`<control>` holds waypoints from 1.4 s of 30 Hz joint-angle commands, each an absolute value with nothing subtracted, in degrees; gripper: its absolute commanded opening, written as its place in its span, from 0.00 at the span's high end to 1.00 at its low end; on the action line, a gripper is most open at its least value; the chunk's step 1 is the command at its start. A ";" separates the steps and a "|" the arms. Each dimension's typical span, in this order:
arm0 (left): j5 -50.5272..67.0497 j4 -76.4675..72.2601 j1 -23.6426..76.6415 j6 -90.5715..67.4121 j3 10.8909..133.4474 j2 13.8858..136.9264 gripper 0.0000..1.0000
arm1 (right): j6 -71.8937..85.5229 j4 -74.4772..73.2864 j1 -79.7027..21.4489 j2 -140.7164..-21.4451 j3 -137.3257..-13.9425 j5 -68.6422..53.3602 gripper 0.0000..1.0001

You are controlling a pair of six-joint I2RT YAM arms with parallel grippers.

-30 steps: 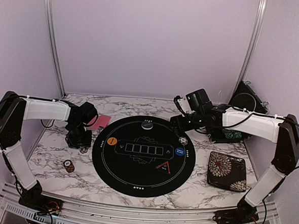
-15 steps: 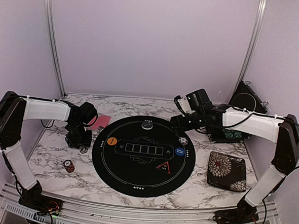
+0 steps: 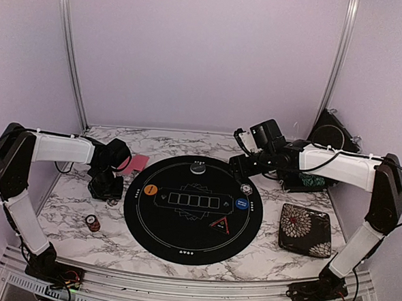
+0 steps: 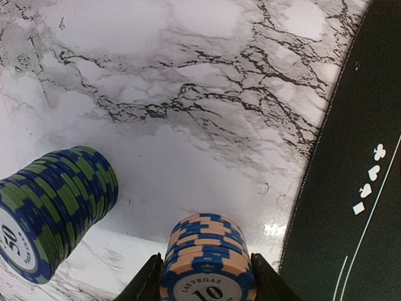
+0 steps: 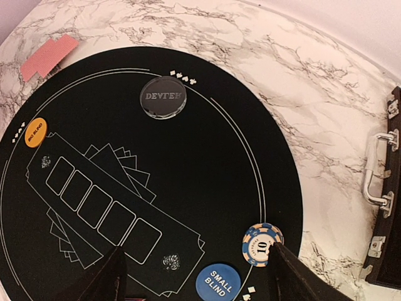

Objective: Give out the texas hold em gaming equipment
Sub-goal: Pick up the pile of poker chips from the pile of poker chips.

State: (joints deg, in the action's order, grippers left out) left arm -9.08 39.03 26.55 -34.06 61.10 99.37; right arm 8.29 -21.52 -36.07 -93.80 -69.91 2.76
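While the left tool (image 3: 108, 186) hangs low over the bench (image 3: 68, 204) near its left edge, just outside the mat's rim, its jaws are pressed onto an orange-and-blue chip stack (image 4: 207, 266), pinched between the fingers (image 4: 145, 285). Whether the stack is off the marble I cannot tell. The step in hand looks like carrying this stack to a player's place. The next move calls for a straight lift before travelling, since a blue-and-green chip stack (image 4: 53, 210) stands just beside it and could be knocked.

A red chip stack (image 3: 92, 222) sits nearer the front edge. The pink-backed cards (image 3: 136, 163) lie toward the back-left corner, not yet dealt.

On the round black mat (image 3: 181, 245) lie the orange button (image 3: 151, 189), a grey dealer disc (image 3: 198, 168), the black triangle marker (image 3: 222, 225), the blue button (image 3: 241, 205) and one placed chip stack (image 3: 246, 189) by the right rim.

The right tool (image 5: 197, 279) hovers above the mat's back-right part, jaws spread, holding nothing. A floral case (image 3: 306, 230) rests near the right edge, out of the way.
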 commanded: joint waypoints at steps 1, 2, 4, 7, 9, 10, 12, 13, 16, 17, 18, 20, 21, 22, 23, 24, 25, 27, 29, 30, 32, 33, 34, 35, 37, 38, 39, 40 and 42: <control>-9.05 38.92 26.20 -33.73 60.38 100.21 0.53 | 7.85 -21.80 -35.60 -94.03 -70.66 3.45 0.26; -9.05 38.86 26.21 -33.75 60.42 100.20 0.53 | 7.83 -21.80 -35.56 -94.04 -70.62 3.51 0.26; -9.05 38.87 26.19 -33.73 60.45 100.20 0.56 | 7.82 -21.85 -35.57 -94.04 -70.62 3.43 0.26; -9.05 38.85 26.19 -33.66 60.47 100.04 0.59 | 7.83 -21.86 -35.54 -94.10 -70.56 3.42 0.26; -9.09 38.96 26.19 -33.57 60.47 99.92 0.59 | 7.82 -21.90 -35.56 -94.12 -70.62 3.42 0.26; -9.07 38.98 26.19 -33.51 60.53 99.85 0.59 | 7.82 -21.93 -35.58 -94.15 -70.64 3.38 0.26; -8.92 39.03 26.19 -33.29 60.60 99.77 0.60 | 7.82 -21.93 -35.56 -94.13 -70.71 3.36 0.26; -8.88 39.07 26.19 -33.26 60.64 99.68 0.60 | 7.82 -21.97 -35.56 -94.13 -70.75 3.42 0.26; -8.96 39.27 26.24 -33.09 60.64 99.33 0.61 | 7.78 -22.06 -35.53 -94.13 -70.83 3.38 0.26; -8.96 39.42 26.24 -33.05 60.64 99.25 0.61 | 7.81 -22.10 -35.58 -94.13 -70.84 3.41 0.26; -9.05 39.50 26.20 -33.03 60.67 99.06 0.61 | 7.81 -22.14 -35.58 -94.05 -70.83 3.36 0.26; -8.99 39.58 26.19 -32.92 60.80 98.84 0.62 | 7.82 -22.15 -35.55 -94.04 -70.83 3.42 0.26; -8.90 39.58 26.19 -32.89 60.82 98.81 0.62 | 7.82 -22.15 -35.59 -94.09 -70.84 3.40 0.26; -8.88 39.67 26.19 -32.87 60.86 98.76 0.62 | 7.82 -22.15 -35.52 -94.05 -70.81 3.37 0.26; -8.88 39.72 26.20 -32.86 60.90 98.68 0.62 | 7.82 -22.15 -35.59 -94.04 -70.84 3.38 0.26; -8.96 39.78 26.24 -32.74 60.91 98.63 0.62 | 7.82 -22.15 -35.59 -94.09 -70.84 3.47 0.26; -9.01 39.85 26.20 -32.78 60.91 98.66 0.63 | 7.84 -22.15 -35.60 -94.05 -70.81 3.46 0.26; -8.97 39.96 26.26 -32.74 60.99 98.59 0.63 | 7.83 -22.17 -35.58 -94.09 -70.75 3.51 0.26; -9.05 40.13 26.24 -32.66 61.06 98.40 0.63 | 7.90 -22.15 -35.59 -94.04 -70.76 3.52 0.26; -8.98 40.16 26.20 -32.64 61.08 98.38 0.63 | 7.89 -22.17 -35.57 -94.08 -70.71 3.45 0.26; -9.02 40.30 26.19 -32.59 61.20 98.23 0.63 | 7.91 -22.20 -35.60 -94.04 -70.75 3.50 0.26; -8.93 40.33 26.19 -32.59 61.30 98.18 0.63 | 7.91 -22.20 -35.60 -94.04 -70.66 3.56 0.26; -8.91 40.39 26.20 -32.61 61.34 98.11 0.63 | 7.91 -22.10 -35.60 -94.04 -70.66 3.52 0.26; -8.97 40.45 26.19 -32.51 61.41 98.02 0.63 | 7.91 -22.08 -35.55 -94.04 -70.66 3.51 0.26; -8.98 40.70 26.21 -32.46 61.67 98.04 0.63 | 7.93 -22.07 -35.59 -94.09 -70.72 3.47 0.26; -8.99 40.83 26.27 -32.42 61.86 98.06 0.63 | 7.96 -22.06 -35.58 -94.05 -70.75 3.51 0.26; -9.03 40.86 26.21 -32.41 61.95 98.02 0.63 | 7.96 -22.06 -35.59 -94.02 -70.67 3.47 0.25; -9.13 40.92 26.27 -32.43 62.03 97.99 0.63 | 7.96 -22.08 -35.58 -93.96 -70.64 3.50 0.26; -9.18 41.08 26.27 -32.43 62.13 97.96 0.63 | 7.91 -22.08 -35.55 -93.96 -70.66 3.52 0.25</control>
State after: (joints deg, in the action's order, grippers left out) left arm -9.04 38.98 26.55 -32.97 60.90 99.33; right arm 8.29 -21.54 -35.97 -93.80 -69.91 3.07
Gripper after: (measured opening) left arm 0.425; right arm 0.746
